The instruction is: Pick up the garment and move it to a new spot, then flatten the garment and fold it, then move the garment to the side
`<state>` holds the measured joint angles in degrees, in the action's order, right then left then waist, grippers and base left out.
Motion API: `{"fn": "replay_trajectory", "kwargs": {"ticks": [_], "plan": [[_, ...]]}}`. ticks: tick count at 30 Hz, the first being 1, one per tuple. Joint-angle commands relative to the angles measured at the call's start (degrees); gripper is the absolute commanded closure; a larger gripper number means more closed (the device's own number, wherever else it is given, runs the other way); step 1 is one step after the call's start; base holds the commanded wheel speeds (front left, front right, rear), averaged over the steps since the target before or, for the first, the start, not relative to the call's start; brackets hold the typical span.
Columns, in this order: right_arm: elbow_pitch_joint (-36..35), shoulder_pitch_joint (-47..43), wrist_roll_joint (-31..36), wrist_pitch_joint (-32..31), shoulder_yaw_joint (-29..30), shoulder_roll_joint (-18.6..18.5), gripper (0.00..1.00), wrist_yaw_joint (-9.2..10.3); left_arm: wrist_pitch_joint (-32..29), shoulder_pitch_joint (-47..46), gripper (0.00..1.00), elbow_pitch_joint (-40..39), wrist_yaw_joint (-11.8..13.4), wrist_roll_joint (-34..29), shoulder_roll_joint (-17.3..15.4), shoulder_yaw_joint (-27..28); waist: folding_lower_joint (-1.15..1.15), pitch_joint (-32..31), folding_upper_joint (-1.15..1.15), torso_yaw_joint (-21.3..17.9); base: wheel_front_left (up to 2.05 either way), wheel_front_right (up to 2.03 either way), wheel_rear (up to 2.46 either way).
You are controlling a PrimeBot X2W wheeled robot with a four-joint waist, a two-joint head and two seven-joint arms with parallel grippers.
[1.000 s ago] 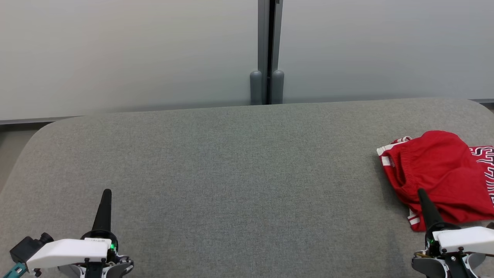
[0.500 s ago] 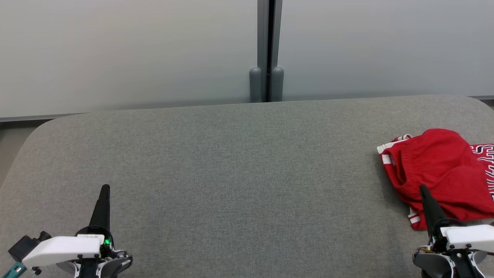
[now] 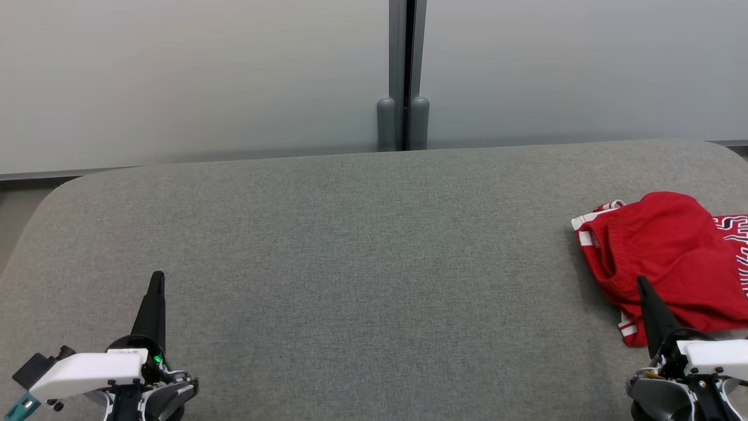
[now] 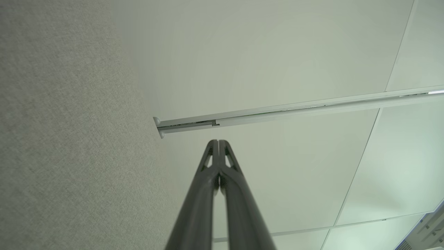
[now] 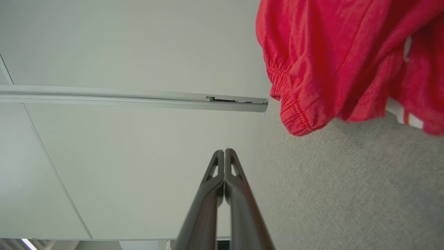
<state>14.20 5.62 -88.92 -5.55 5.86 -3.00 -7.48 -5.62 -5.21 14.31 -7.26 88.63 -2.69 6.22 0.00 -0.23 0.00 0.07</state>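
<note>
A crumpled red garment with white trim and white lettering lies at the right end of the grey fabric surface, partly cut off by the head view's right edge. My right gripper is shut and empty, its tip over the garment's near edge; whether it touches the cloth I cannot tell. In the right wrist view the shut fingers point past the red garment, which lies to their upper right. My left gripper is shut and empty at the lower left, far from the garment. Its fingers press together in the left wrist view.
A pale frosted wall stands behind the surface, with a dark vertical post at its middle. The grey surface has rounded far corners, and its left edge drops to a beige floor.
The whole head view has shifted slightly, so the camera has moved. Both grippers sit a little higher in the picture than before and stay shut. The garment lies as it did.
</note>
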Motion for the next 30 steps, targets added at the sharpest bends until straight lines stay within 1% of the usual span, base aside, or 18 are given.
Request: {"fn": "replay_trajectory", "kwargs": {"ticks": [1,9,30], "plan": [[-0.20,0.75,-0.92,-0.49,0.39,-0.07,1.00,-0.02,-0.30,-1.21,1.00,-0.30,-0.37,0.97,-0.33,0.27,0.00,0.05,0.00,-0.01,0.00,0.00,0.00],[-0.26,0.83,-3.76,-1.18,0.89,0.10,1.00,-0.02,-1.10,-1.48,1.00,-0.36,-0.43,3.89,-0.35,0.50,0.00,0.40,0.00,-0.07,0.00,0.00,0.00],[-0.26,0.84,-3.54,-1.20,0.84,0.06,1.00,-0.02,-1.14,-1.35,1.00,-0.34,-0.42,3.81,-0.34,0.47,0.00,0.41,0.00,-0.07,0.00,0.00,0.00]]}}
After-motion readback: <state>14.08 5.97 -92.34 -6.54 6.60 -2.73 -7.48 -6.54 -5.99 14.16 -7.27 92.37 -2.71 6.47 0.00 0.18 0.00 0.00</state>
